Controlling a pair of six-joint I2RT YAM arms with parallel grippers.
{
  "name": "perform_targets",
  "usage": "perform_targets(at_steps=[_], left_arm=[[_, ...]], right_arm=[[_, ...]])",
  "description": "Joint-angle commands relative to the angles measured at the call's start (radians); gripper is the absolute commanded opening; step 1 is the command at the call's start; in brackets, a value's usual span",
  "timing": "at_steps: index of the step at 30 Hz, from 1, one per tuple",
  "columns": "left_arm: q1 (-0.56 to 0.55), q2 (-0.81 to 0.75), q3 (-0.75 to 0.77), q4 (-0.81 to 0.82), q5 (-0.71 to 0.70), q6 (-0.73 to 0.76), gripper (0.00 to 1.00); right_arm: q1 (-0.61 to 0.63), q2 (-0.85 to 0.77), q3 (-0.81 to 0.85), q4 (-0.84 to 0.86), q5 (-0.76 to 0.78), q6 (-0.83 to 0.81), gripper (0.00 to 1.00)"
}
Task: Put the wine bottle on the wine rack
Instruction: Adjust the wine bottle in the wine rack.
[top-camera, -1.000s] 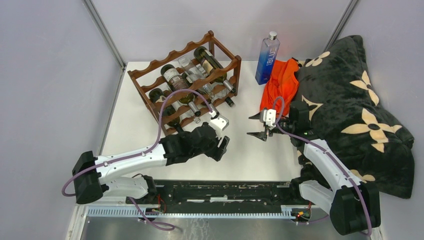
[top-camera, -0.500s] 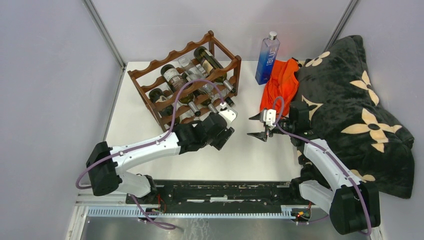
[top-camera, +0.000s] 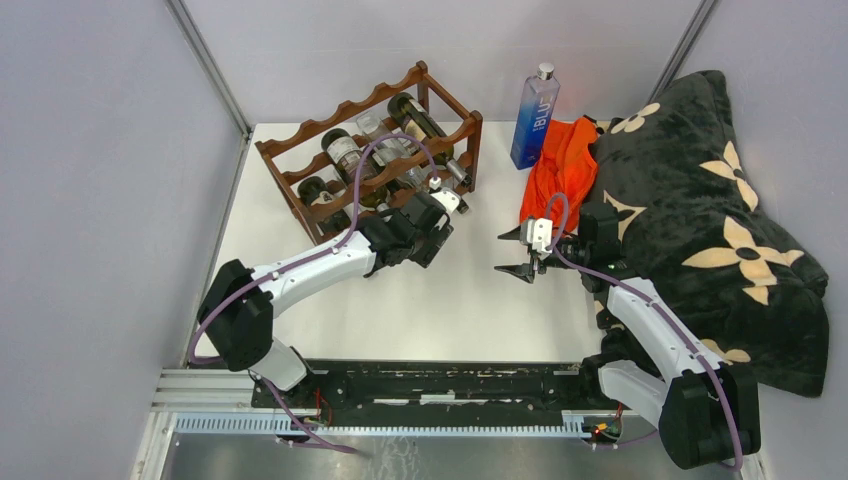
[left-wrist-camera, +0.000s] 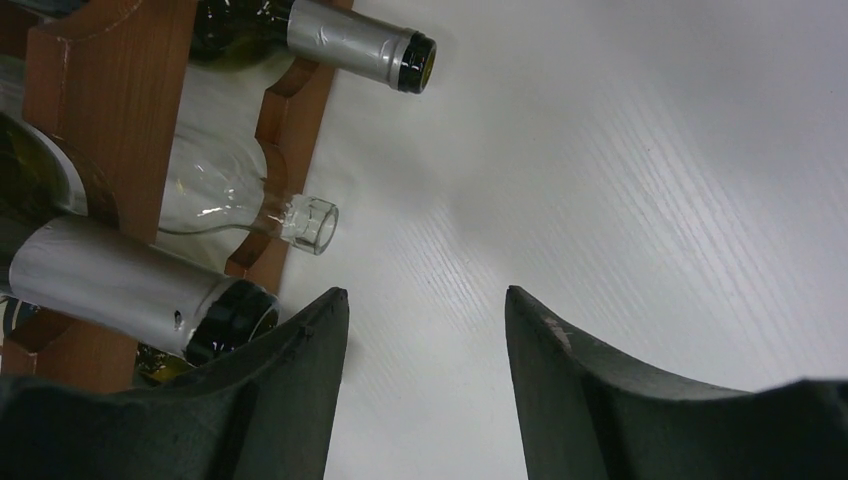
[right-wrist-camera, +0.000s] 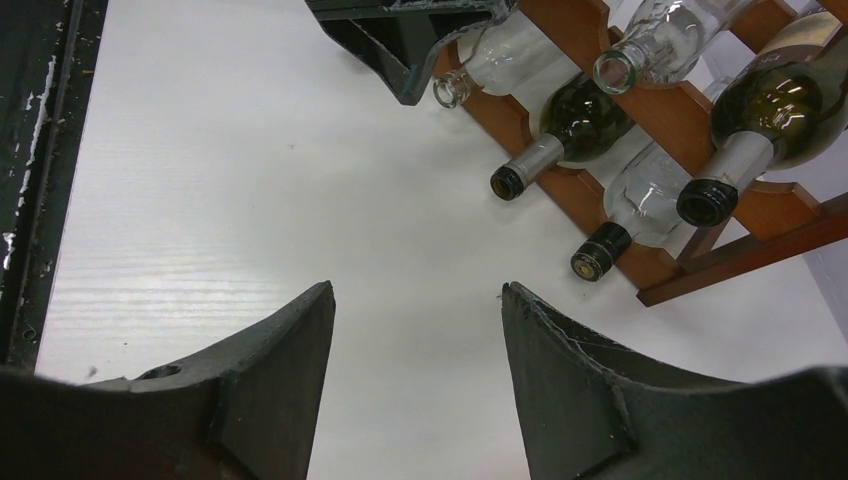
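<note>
Moved: left claw (left-wrist-camera: 425, 310) advanced across the desk (top-camera: 450, 300) to the wine rack (left-wrist-camera: 110, 90) front.
Left state: fingers apart, empty, beside bottle necks.
Right state: right claw (right-wrist-camera: 418, 295) apart, empty, over desk.
Task item: wine bottles (top-camera: 350, 158) lying in rack.
Lettering: "BLU" on upright blue bottle (top-camera: 534, 118).

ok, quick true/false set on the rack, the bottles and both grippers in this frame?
1. The wine rack holds several bottles lying on their sides. True.
2. The left gripper is clamped on a bottle neck. False: its jaws stand apart with only bare table between them, close to the necks.
3. The blue bottle lies in the rack. False: it stands upright on the table, to the right of the rack.
4. The right gripper is open and holds nothing, apart from the rack. True.
</note>
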Motion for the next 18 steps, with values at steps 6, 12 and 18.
perform_targets(at_steps=[6, 12, 18], left_arm=[[0.04, 0.042, 0.092, 0.007, -0.014, 0.08, 0.65], [0.063, 0.046, 0.096, 0.004, -0.028, 0.072, 0.64], [0.074, 0.051, 0.112, -0.003, -0.05, 0.069, 0.65]], right_arm=[[-0.008, -0.003, 0.014, 0.016, -0.032, -0.016, 0.68], [-0.007, 0.007, 0.023, -0.006, -0.042, -0.03, 0.67], [-0.007, 0.014, 0.027, -0.018, -0.048, -0.038, 0.68]])
